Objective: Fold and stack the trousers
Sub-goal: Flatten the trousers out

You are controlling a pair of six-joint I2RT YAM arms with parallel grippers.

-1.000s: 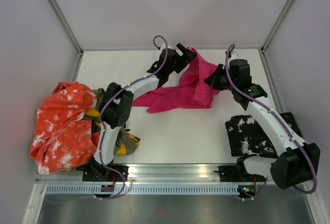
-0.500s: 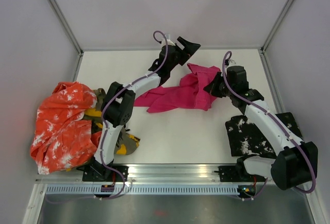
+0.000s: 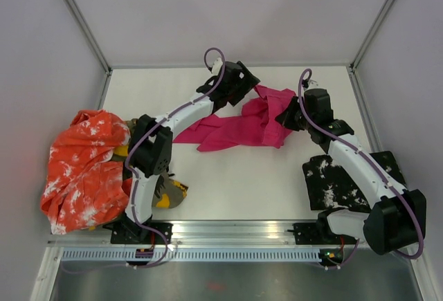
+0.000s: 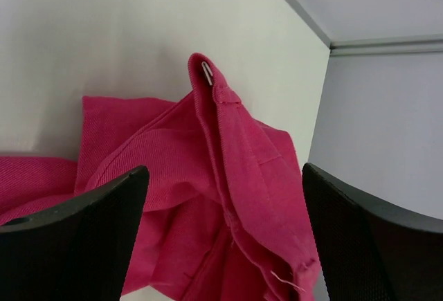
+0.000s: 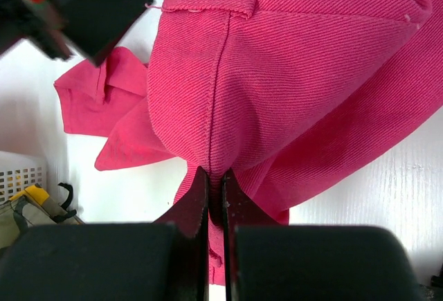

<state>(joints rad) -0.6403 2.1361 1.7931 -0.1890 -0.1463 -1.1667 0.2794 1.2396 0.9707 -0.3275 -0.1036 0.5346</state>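
1. Finds the magenta trousers [image 3: 242, 124] crumpled on the far middle of the table [image 3: 235, 183], with the legs trailing toward the left.
2. Pinches a seamed fold of that cloth in the right gripper [image 5: 214, 176], jaws clenched flat together on it. Holds the fold raised off the surface, apparently to anchor one end while the other gets drawn out.
3. Hangs the left gripper [image 4: 225, 173] over the far edge of the same pair, fingers [image 4: 76, 225] spread wide and grasping nothing. Seems lined up on the upstanding ridge of waistband between them, the likeliest place for a second hold.
4. Reads the step as opening the pair out flat before any fold: no clean crease anywhere, layers doubled over one another.
5. Keeps the other pairs well apart from the work.
   - Heaps the orange-white mottled trousers [image 3: 79, 166] at the left edge.
   - Shows the camouflage trousers [image 3: 169, 190] just beside them, partly hidden by the left arm [image 3: 149, 156].
   - Lays the black splattered trousers [image 3: 339, 180] flat near the base of the right arm [image 3: 360, 159], possibly as the bottom of the stack.
6. Calls next for closing on the ridge alone, not on the layers beneath. Risks dragging the whole bundle sideways otherwise, since soft cloth like this probably slides and sags instead of holding shape.
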